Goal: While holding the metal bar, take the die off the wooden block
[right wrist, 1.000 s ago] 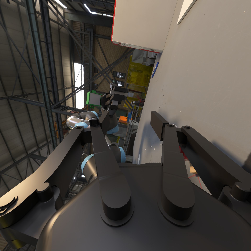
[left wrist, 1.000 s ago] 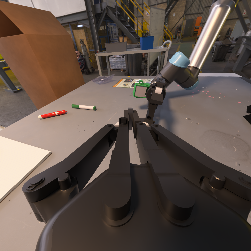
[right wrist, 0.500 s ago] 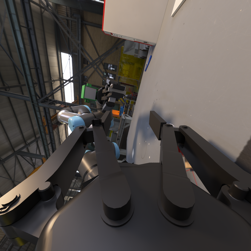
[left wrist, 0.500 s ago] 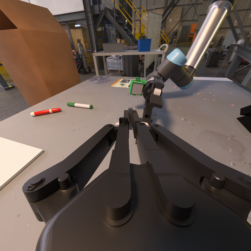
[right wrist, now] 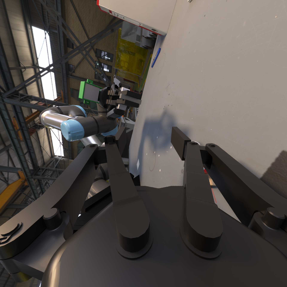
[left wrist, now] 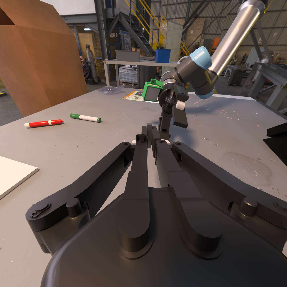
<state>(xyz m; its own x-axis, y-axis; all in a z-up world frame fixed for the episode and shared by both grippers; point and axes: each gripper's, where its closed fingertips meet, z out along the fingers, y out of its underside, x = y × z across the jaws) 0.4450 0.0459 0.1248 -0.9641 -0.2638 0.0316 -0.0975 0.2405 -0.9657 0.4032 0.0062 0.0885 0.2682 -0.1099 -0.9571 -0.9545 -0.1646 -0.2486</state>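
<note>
My left gripper (left wrist: 149,132) is shut just above the grey table (left wrist: 93,147), and I see the metal bar between its fingertips. It also shows in the right wrist view (right wrist: 132,99), shut, with a green camera box on its wrist. My right gripper (right wrist: 149,139) is open and empty, turned sideways close to the table (right wrist: 225,77). In the left wrist view it (left wrist: 172,124) hangs fingers-down just beyond my left fingertips. No die or wooden block shows clearly. A sliver of red and tan (right wrist: 208,178) peeks from behind my right finger; I cannot tell what it is.
A red marker (left wrist: 43,123) and a green marker (left wrist: 85,117) lie to the left. A big cardboard box (left wrist: 38,62) stands at back left. A white sheet (left wrist: 14,174), a leaflet (left wrist: 133,95) and a dark object (left wrist: 276,139) lie around. A blue marker (right wrist: 156,57) lies farther off.
The right arm has swung nearer my left gripper and turned, so both its open fingers show. The left gripper looks larger in the right wrist view. The left fingers stay shut.
</note>
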